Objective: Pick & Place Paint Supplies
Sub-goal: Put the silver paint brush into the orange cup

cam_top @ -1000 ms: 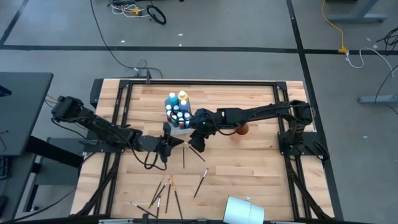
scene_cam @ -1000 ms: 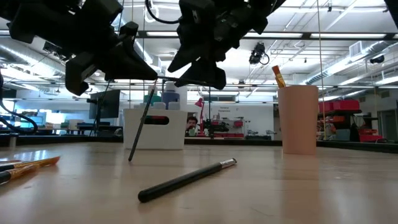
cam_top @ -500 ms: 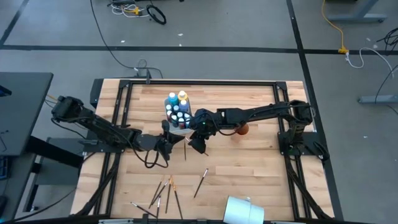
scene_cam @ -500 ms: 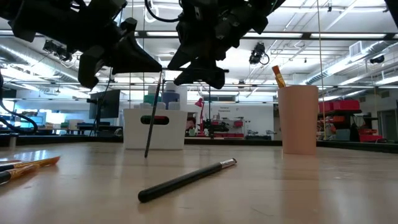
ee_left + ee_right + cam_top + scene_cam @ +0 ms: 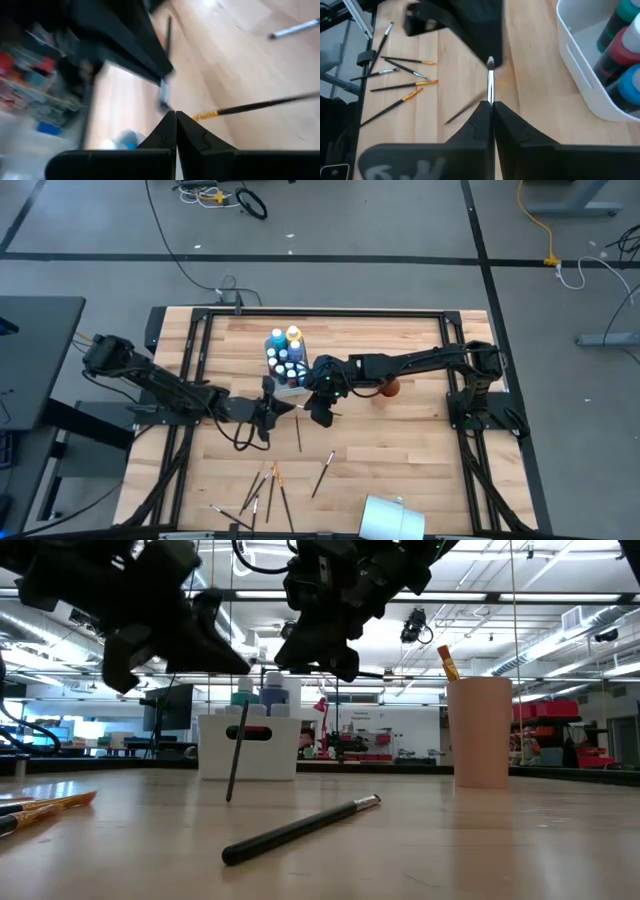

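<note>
Mid-table, the right gripper (image 5: 319, 413) has clamped a paintbrush (image 5: 236, 762) near its bristles, likely a handover; the left gripper (image 5: 268, 415), at its nine o'clock, is pinched together, seemingly off it.

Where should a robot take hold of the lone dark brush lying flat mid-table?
At mid-handle of the lone brush, from straight above, fingers closing across it: it lies flat, thin and long, with bare table on both sides.
</note>
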You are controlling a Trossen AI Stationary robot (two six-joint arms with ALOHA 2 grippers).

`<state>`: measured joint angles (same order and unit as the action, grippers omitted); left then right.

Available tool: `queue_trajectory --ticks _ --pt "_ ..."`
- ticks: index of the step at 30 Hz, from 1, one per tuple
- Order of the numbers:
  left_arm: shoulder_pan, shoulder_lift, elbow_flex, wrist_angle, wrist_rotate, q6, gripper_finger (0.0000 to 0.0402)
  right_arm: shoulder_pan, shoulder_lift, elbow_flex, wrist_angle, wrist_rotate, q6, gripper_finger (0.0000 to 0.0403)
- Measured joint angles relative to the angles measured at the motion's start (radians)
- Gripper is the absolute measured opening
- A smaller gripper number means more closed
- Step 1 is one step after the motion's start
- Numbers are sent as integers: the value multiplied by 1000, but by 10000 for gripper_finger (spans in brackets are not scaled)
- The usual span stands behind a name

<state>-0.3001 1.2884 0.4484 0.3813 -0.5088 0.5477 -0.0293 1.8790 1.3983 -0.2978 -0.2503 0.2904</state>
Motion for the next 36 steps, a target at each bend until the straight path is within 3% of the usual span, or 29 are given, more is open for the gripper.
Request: queue_trajectory --ticks 5,13,17,22,26,33,36 --pt "30 0 0 -84 43 -153 14 0 0 0 -31 -2 3 11" --pt "52 0 -1 -114 88 -256 27 0 -40 0 -59 32 -23 6" --pt "53 0 -1 -119 148 -294 28 10 -142 0 -87 148 -62 5" --pt "53 0 -1 -127 145 -328 29 92 -324 -6 -101 479 -174 5" --pt "53 0 -1 -130 136 -329 29 182 -460 -146 -3 716 -223 4" --pt "53 0 -1 -130 136 -328 29 226 -688 -544 339 900 -245 4" --pt "53 0 -1 -130 137 -328 29 226 -772 -691 532 925 -276 4"
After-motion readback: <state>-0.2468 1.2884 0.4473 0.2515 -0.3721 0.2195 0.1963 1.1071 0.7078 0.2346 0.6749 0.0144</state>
